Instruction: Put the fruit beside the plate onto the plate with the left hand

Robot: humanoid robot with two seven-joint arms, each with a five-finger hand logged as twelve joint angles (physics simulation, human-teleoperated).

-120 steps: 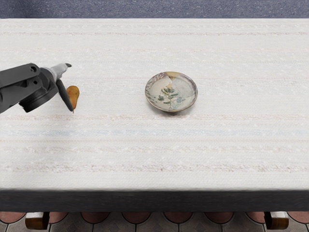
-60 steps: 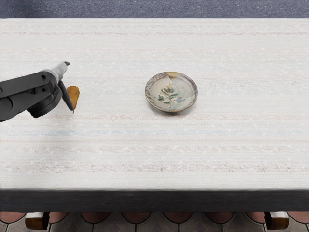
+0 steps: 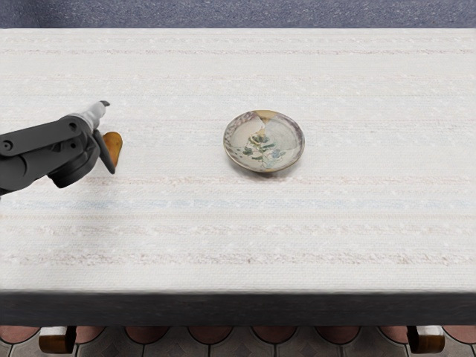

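Note:
A small orange-brown pear (image 3: 114, 140) lies on the white tablecloth, well to the left of the plate. The patterned ceramic plate (image 3: 296, 132) sits near the table's middle with no fruit on it. My left hand (image 3: 105, 137) reaches in from the left edge and is right against the pear's left side. One dark finger (image 3: 103, 151) crosses in front of the pear and hides part of it, while a pale finger (image 3: 94, 111) points up and away above it. The fingers are spread and do not hold the pear. The right arm does not show.
The table's white cloth (image 3: 245, 230) stretches wide between the pear and the plate and toward the dark front edge (image 3: 238, 306). Nothing else stands on it.
My left forearm has dropped lower and flatter, and the hand has slid slightly right against the pear, covering more of it. The pear and plate have not moved.

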